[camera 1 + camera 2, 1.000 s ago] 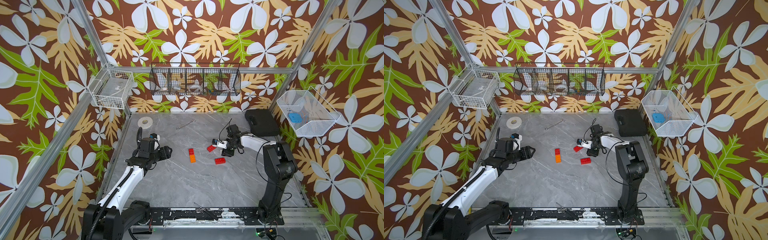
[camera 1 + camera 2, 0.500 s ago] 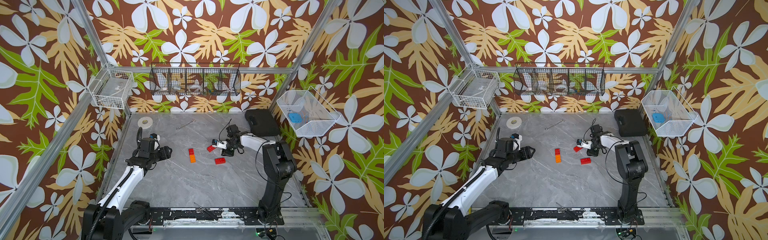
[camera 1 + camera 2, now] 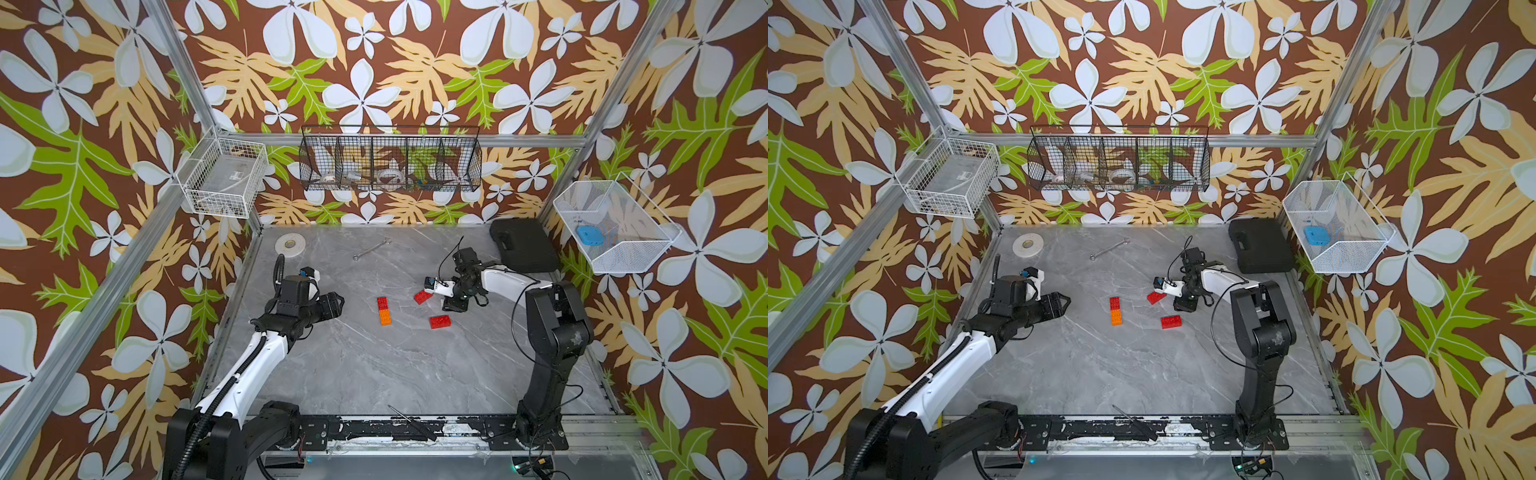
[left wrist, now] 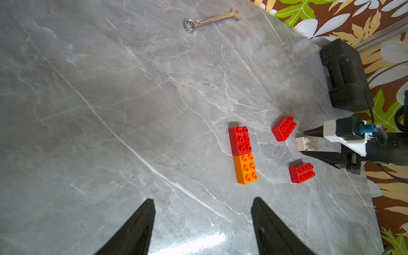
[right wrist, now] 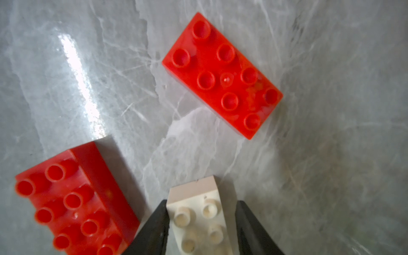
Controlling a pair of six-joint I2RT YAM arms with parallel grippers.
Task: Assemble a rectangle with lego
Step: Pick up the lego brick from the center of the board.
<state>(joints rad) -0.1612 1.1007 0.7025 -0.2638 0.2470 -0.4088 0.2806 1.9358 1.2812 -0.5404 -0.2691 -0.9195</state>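
The right end effector (image 5: 202,201) is closing on the white brick (image 5: 194,220) near the red-orange pair (image 3: 384,311). That is plain from its wrist, though the brick is apparently hidden in both top views. The left end effector (image 4: 203,199) stands spread, farther off.

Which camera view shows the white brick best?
The right wrist view: the white brick sits close, studs clear, between the right gripper's fingers. The left wrist view shows it small; in both top views I cannot make it out.

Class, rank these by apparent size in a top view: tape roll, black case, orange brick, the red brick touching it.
1. black case
2. tape roll
3. orange brick and red brick: they look alike, so unranked.
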